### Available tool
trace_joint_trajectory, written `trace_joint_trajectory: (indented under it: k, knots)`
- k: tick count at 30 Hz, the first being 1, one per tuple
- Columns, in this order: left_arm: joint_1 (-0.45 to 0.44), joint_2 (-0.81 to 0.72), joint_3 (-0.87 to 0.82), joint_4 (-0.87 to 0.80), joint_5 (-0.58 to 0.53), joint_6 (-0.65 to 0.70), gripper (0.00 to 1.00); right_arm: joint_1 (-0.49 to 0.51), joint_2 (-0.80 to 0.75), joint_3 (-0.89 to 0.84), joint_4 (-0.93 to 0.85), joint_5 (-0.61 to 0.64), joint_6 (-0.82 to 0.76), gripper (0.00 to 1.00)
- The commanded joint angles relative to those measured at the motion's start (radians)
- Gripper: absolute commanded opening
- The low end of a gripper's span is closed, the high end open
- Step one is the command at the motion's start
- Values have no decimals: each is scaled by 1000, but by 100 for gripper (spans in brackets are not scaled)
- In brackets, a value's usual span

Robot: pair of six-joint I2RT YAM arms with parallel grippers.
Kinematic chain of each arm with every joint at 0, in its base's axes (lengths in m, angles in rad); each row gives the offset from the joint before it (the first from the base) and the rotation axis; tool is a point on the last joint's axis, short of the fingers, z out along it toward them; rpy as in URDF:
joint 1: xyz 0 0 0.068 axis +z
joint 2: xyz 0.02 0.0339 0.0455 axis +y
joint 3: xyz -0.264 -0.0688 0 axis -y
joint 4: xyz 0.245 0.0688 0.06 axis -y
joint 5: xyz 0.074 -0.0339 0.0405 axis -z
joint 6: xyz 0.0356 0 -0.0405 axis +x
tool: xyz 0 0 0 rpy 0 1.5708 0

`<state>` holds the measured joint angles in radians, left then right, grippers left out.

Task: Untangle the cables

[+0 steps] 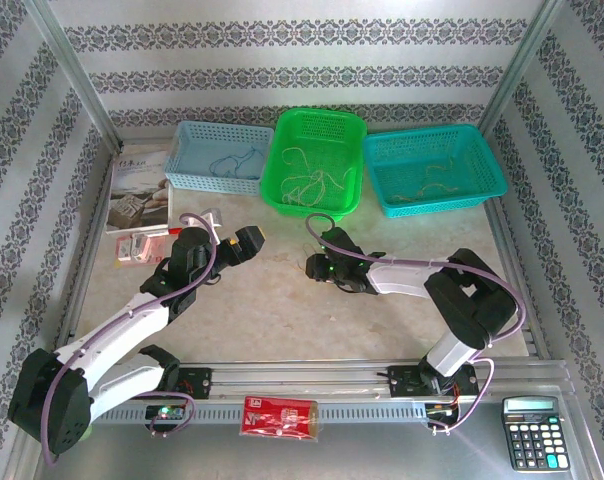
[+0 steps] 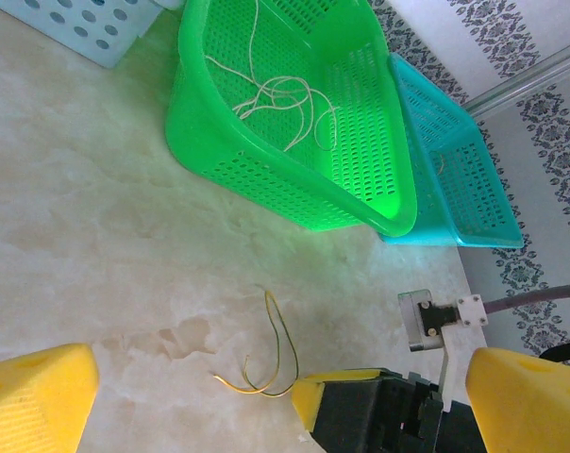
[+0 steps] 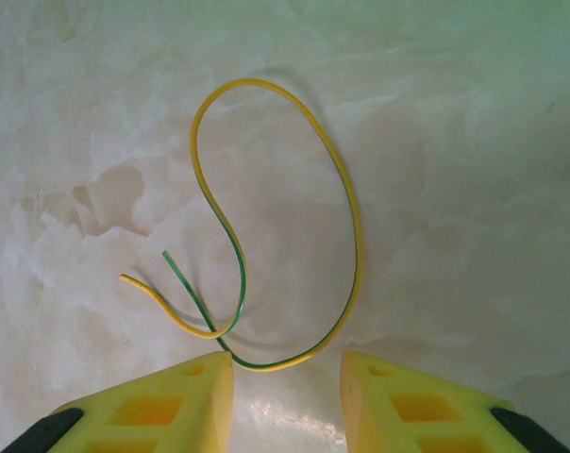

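Yellow-green cable: loose curl flat on marbled table, lower bend between right gripper jaws.
Right gripper: narrow gap, cable not pinched.
Left gripper: spread wide, nothing held.
Green basket: pale cables inside.

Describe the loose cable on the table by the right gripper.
A thin yellow-and-green cable lies flat on the pale table in one open loop, its two ends crossing. It is free of other cables; nothing clamps it. The loop's bottom sits just ahead of the right gripper and its parted fingers.
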<state>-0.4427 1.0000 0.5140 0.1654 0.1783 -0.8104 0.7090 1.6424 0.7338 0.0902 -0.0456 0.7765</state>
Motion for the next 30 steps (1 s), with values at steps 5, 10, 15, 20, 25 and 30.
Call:
trace_joint_trajectory:
  k: [5,10,15,20,25,30]
  knots:
    - [15,5,-15,42,0,15,100,-28,44,31,49,-31,33,33]
    - [15,4,-17,48,3,14,100,-43,65,36,74,-47,44,28]
    - [15,6,-16,48,3,14,100,-55,83,32,106,-70,56,10]
    - [16,4,-15,43,12,18,100,-60,34,9,124,-89,56,0]
    - [17,12,-13,65,58,28,100,-58,-95,-35,129,-97,66,0]
    - [16,53,-11,126,174,26,100,-62,-238,-65,115,-87,79,0]
